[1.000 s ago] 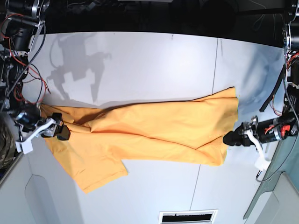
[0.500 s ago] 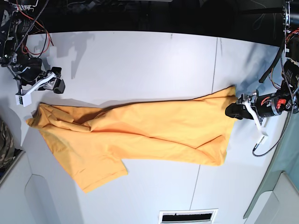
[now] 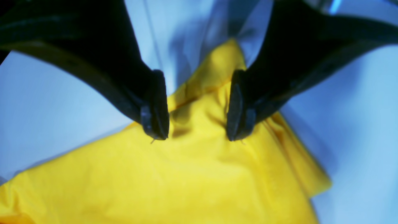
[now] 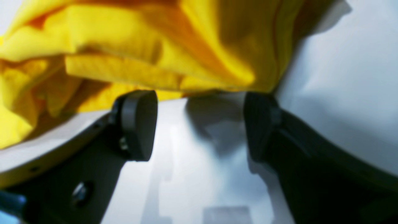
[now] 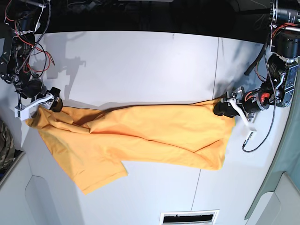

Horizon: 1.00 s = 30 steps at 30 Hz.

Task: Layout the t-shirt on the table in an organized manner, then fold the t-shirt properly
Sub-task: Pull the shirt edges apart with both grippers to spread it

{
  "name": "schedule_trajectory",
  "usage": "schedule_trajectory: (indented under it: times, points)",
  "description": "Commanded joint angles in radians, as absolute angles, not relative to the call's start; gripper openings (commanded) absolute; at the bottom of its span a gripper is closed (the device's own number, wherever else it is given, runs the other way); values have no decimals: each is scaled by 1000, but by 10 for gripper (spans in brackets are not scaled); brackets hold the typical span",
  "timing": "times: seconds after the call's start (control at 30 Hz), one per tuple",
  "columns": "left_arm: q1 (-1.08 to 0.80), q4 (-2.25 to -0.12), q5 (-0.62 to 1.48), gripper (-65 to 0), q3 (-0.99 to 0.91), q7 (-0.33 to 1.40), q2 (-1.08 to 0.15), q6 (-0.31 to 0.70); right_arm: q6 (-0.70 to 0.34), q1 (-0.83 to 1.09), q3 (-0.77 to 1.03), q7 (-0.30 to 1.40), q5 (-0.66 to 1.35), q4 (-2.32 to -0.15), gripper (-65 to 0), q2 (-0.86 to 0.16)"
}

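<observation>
**Figure: Both grippers spread at opposite ends of a half-laid shirt**

The shirt (image 5: 140,136) lay lengthwise across the table (image 5: 140,61), creased along its middle, with one sleeve or flap jutting toward the near edge. The left gripper (image 3: 197,119) stood over one end of the cloth, its jaws apart with a raised ridge of fabric between them; neither pad appeared to pinch it, so nothing was judged held. The right gripper (image 4: 199,124) sat at the other end, jaws wide, the bunched edge of the shirt just beyond its tips and bare table between them; it gripped nothing.

Risks, as judged from this arrangement. The bunched layers by the right gripper could lead a closing grasp to take several plies at once, so that a pull would drag the pile instead of spreading it. The left gripper, closing on the ridge rather than a corner, could tent the cloth and deepen the central crease. Unequal pulls might slide the shirt toward the table's side edge.
</observation>
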<state>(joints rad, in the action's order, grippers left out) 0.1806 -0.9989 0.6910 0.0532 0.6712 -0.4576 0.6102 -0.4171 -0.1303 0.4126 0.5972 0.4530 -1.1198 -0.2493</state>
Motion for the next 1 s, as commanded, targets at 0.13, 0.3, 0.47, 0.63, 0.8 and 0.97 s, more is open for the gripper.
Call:
schedule_trajectory:
  times: [0.13, 0.3, 0.47, 0.63, 0.8, 0.97]
  points:
    - [191, -1007, 663, -330, 52, 653, -463, 609, -445, -208, 414, 599, 413, -1103, -220, -212]
    - [191, -1007, 657, -622, 52, 654, -463, 610, -446, -216, 411, 598, 400, -1103, -492, -193]
    - [190, -1007, 642, -650, 52, 655, -465, 610, -488, -216, 411, 595, 399, -1104, -643, -194]
    - [188, -1007, 641, -650, 52, 655, -485, 672, -532, -215, 413, 617, 400, -1116, -650, -207]
    - [185, -1018, 717, -650, 52, 720, -534, 698, -536, -166, 426, 690, 409, -1236, -650, -221]
    - [140, -1107, 836, -650, 52, 785, -593, 698, -547, -32, 448, 757, 472, -1445, -650, -222]
